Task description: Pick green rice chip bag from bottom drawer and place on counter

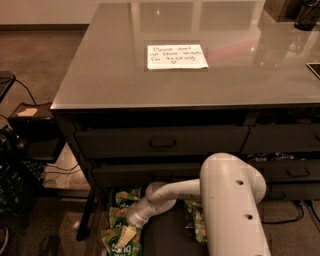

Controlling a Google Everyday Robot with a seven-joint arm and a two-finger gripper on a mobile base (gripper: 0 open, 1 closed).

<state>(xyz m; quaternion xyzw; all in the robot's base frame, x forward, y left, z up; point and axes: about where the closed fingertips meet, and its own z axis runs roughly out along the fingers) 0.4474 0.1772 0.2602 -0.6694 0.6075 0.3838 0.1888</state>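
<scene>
White arm's gripper [126,235] sits low in the dark grey metal bottom drawer [162,232], angled down at the bright green rice chip bag [119,246] there, I judge for grasping; closure I cannot tell.

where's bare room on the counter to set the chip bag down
The counter is bare left of the paper note and along its front edge. The far right corner holds a dark object. The bottom drawer is crowded with green bags around the gripper.

A high view looks down across the counter [110,75] onto the pincer [126,236] in the bottom drawer [162,236].
</scene>
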